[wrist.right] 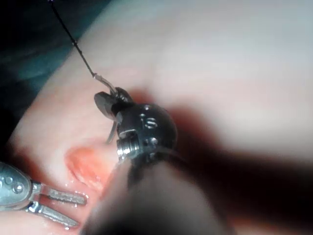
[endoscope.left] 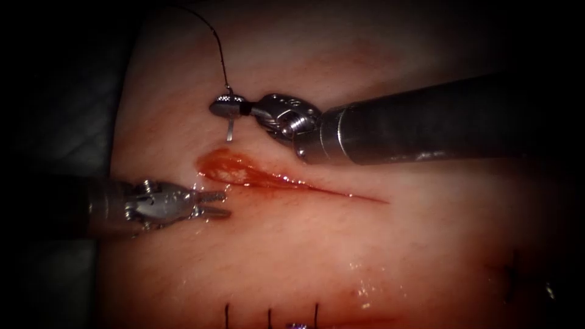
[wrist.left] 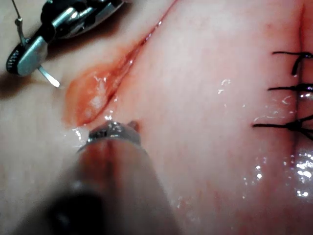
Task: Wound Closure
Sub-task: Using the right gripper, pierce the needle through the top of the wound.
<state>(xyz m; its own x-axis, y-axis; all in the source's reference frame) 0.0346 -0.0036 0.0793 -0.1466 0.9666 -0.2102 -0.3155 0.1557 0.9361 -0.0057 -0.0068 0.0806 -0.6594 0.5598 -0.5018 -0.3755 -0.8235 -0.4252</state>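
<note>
The right tool [endoscope.left: 226,108] grips the needle [endoscope.left: 230,129] near its thread [endoscope.left: 214,42] end, clear of the tissue [endoscope.left: 365,244], above the cut [endoscope.left: 274,178]. The left tool [endoscope.left: 213,205] waits open and empty beside the cut's left end. Judged so, a bite is being set up; next needs the point squared to the edge.

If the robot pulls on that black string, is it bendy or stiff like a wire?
Probably bendy: the thread droops in a loose curve from the needle held in the right end effector. It looks thin, so likely light and easily tangled.
</note>
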